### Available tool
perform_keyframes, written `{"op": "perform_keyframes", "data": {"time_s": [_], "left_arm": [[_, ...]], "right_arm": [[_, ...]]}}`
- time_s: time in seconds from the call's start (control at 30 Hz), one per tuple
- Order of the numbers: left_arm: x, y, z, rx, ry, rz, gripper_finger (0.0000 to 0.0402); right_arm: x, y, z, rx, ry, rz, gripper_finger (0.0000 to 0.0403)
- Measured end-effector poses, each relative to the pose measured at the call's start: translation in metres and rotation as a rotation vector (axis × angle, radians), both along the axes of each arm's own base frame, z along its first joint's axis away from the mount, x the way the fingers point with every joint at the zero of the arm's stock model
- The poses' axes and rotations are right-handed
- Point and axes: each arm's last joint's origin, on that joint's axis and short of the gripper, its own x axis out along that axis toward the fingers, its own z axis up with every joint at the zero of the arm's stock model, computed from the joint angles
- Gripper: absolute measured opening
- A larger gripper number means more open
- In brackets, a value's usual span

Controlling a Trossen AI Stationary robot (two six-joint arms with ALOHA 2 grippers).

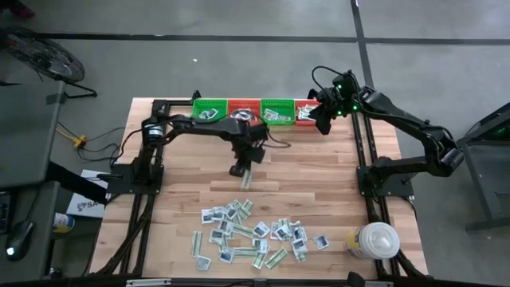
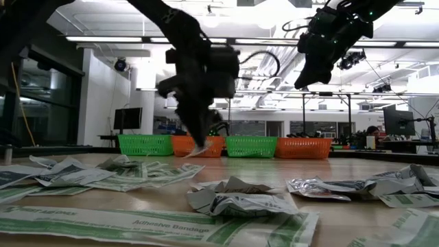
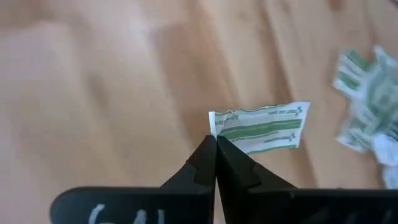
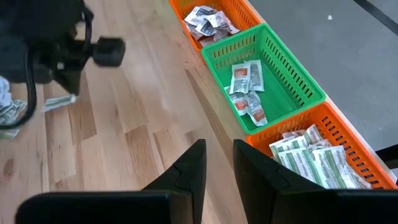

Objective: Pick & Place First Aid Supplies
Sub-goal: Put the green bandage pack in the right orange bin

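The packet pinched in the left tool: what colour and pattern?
White packet with green stripes and green print, held by the left tool; clearest in the left wrist view.

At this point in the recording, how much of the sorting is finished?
Partly done: the baskets already hold packets. In hand: the left gripper is shut on a green-striped bandage strip above the table. Left: a big pile of packets at the table's near edge. The right gripper waits over the baskets.

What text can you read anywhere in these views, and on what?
"Adhesive Bandage": green-striped strip wrapper lying nearest the camera in the low view.
Green print on the strip pinched in the shut left claw: blurred, unreadable.
White handwritten marks on the left claw's body: unreadable.
Dark marks on the packets in the green basket: too small to read.
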Motion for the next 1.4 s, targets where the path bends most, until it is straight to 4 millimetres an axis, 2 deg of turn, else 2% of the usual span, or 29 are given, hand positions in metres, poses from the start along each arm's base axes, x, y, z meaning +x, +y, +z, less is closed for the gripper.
{"op": "perform_keyframes", "data": {"time_s": [0.23, 0.5, 0.7, 0.8, 1.1, 1.23, 1.4], "left_arm": [[0.009, 0.023, 0.054, 0.205, -0.134, 0.116, 0.0000], [0.022, 0.055, 0.131, 0.503, -0.331, 0.319, 0.0000], [0.025, 0.077, 0.183, 0.583, -0.556, 0.464, 0.0000], [0.026, 0.084, 0.194, 0.605, -0.645, 0.508, 0.0000], [0.029, 0.095, 0.207, 0.634, -0.785, 0.615, 0.0000], [0.030, 0.096, 0.210, 0.642, -0.820, 0.625, 0.0000], [0.030, 0.096, 0.210, 0.640, -0.822, 0.627, 0.0000]], "right_arm": [[0.001, 0.000, 0.001, 0.007, -0.029, 0.024, 0.0073], [0.006, -0.001, 0.007, 0.010, -0.128, 0.074, 0.0073], [0.010, -0.004, 0.014, -0.008, -0.222, 0.114, 0.0089], [0.012, -0.006, 0.019, -0.039, -0.269, 0.122, 0.0113], [0.016, -0.011, 0.032, -0.126, -0.374, 0.100, 0.0193], [0.018, -0.014, 0.036, -0.174, -0.399, 0.058, 0.0204], [0.019, -0.016, 0.042, -0.205, -0.451, 0.046, 0.0196]]}}
